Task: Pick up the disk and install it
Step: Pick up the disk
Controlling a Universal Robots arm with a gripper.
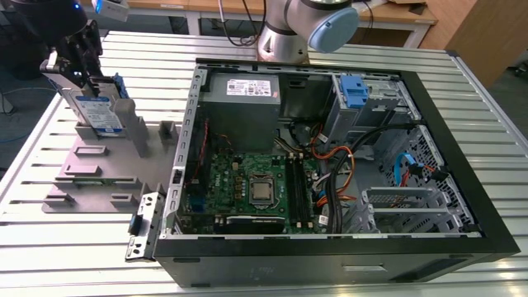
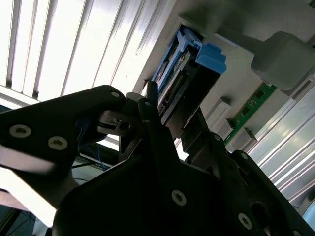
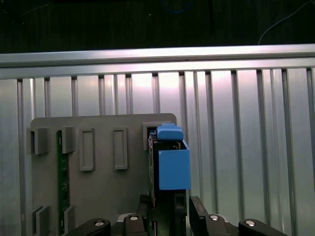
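Note:
The disk (image 1: 97,114) is a silver drive with a white-and-blue label and blue side rails. It stands on edge, slightly tilted, at the far end of a grey holder plate (image 1: 99,167) on the exterior view's left. My gripper (image 1: 73,73) reaches down onto its top edge and is shut on it. In the first wrist view the disk (image 3: 173,167) shows edge-on with its blue rail toward the camera, between the two black fingers (image 3: 145,206) of my gripper (image 3: 170,209). The second wrist view shows the disk (image 2: 172,86) just beyond the black fingers (image 2: 147,101).
An open computer case (image 1: 462,154) lies on the slatted metal table, with a drive bay and blue latch (image 1: 353,93) at its far side and a grey box with a white sticker (image 1: 243,93). A green memory stick (image 1: 95,182) sits in the holder. The arm's base (image 1: 289,31) stands behind the case.

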